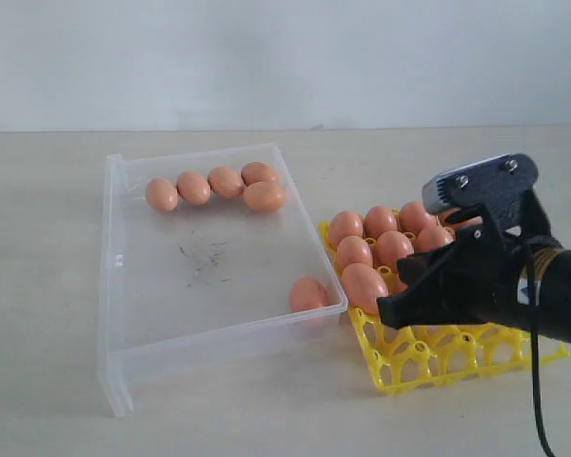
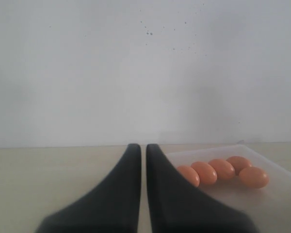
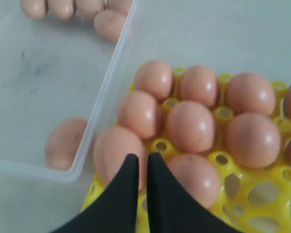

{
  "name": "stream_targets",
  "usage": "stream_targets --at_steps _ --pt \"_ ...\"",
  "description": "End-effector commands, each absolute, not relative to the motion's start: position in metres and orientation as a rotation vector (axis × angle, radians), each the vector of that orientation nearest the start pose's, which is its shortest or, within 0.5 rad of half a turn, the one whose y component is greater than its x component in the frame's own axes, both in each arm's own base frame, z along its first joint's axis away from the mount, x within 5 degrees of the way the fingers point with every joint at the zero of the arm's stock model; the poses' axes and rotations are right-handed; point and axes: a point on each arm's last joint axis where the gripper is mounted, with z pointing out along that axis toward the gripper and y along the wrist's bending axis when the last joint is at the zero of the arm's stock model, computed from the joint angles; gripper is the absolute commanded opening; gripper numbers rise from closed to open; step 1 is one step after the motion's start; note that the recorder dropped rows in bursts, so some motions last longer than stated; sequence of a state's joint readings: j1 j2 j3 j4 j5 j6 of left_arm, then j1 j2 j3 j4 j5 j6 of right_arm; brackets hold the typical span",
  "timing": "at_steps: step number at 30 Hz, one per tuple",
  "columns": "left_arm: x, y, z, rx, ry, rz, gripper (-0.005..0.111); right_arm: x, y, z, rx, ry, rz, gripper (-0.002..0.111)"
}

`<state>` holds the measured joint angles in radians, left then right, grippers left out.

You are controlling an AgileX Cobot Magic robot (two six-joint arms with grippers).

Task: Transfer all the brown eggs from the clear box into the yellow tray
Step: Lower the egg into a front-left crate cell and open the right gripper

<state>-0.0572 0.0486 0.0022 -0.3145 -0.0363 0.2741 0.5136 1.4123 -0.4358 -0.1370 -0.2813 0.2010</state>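
Brown eggs (image 1: 393, 249) are filling the far cups of the tray (image 1: 428, 362), and six are waiting in the box (image 1: 114, 286).
Five are lying in a far row, one in the near right corner. The right claw (image 3: 139, 160), closed and empty, is hovering over the tray's left eggs. The left claw (image 2: 139, 148), also closed, is hanging apart.
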Motion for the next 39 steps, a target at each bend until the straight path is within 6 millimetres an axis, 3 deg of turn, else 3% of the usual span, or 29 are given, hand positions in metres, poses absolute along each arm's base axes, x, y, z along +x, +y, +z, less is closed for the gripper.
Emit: stream_targets --at_steps 1,12,23,32,35,39 --pt "0.061 -0.002 0.215 0.002 1.487 -0.069 0.004 0.204 0.131 0.163 -0.56 2.198 0.384 0.001" --pt "0.061 -0.002 0.215 0.002 1.487 -0.069 0.004 0.207 0.146 0.172 -0.472 2.142 0.617 0.001" --pt "0.061 -0.002 0.215 0.002 1.487 -0.069 0.004 0.244 0.165 0.149 -0.481 2.272 0.529 0.001" --pt "0.061 -0.002 0.215 0.002 1.487 -0.069 0.004 0.245 0.161 0.147 -0.544 2.328 0.418 0.001" --pt "0.061 -0.002 0.215 0.002 1.487 -0.069 0.004 0.244 0.159 0.154 -0.555 2.314 0.404 0.001" --pt "0.061 -0.002 0.215 0.002 1.487 -0.069 0.004 0.242 0.161 0.182 -0.605 2.153 0.441 0.001"
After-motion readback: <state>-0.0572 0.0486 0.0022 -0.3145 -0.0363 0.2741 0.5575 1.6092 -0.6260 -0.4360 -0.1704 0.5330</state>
